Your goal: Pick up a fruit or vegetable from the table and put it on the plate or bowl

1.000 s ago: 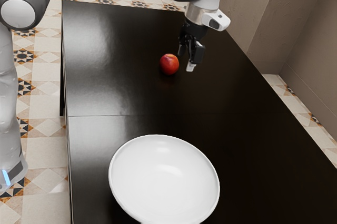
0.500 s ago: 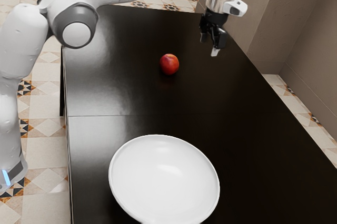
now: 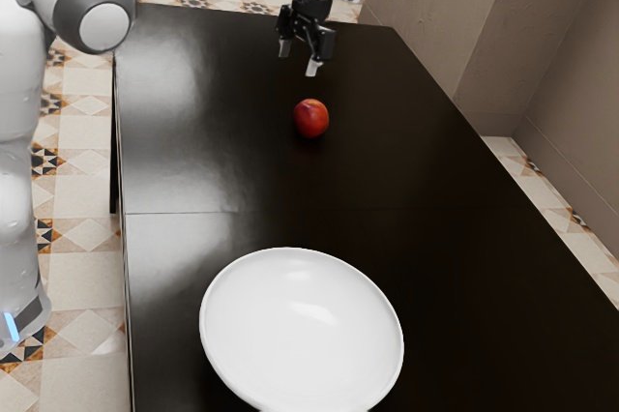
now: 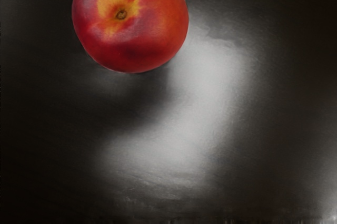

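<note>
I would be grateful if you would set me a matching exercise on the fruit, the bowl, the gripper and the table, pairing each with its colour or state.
Things:
1. fruit
2. bowl
3. gripper
4. table

Descriptions:
A. white and empty
B. glossy black
C. open, in the air above the table
D. red with a yellow patch

Pairs: 1-D; 2-A; 3-C; 4-B
</note>
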Tool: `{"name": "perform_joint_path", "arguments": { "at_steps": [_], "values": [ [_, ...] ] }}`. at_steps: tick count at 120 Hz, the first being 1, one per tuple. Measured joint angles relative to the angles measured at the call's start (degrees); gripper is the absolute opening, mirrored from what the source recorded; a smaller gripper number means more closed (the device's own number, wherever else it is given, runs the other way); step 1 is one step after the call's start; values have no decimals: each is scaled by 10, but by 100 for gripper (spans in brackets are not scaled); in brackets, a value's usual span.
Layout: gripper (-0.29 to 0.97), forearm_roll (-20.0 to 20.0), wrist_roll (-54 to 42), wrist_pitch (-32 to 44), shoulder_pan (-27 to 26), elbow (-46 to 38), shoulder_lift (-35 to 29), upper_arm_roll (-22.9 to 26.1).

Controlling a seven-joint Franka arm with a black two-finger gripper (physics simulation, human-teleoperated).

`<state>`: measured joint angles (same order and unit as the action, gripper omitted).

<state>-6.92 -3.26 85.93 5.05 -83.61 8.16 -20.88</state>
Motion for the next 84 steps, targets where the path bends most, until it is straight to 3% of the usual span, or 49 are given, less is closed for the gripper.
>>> {"name": "perform_joint_path", "arguments": {
  "at_steps": [24, 48, 84],
  "values": [
    [68, 6, 2, 22, -1, -60, -6, 1],
    [68, 49, 15, 87, 1, -59, 13, -5],
    [68, 59, 44, 170, 4, -60, 33, -13]
  ]
}}
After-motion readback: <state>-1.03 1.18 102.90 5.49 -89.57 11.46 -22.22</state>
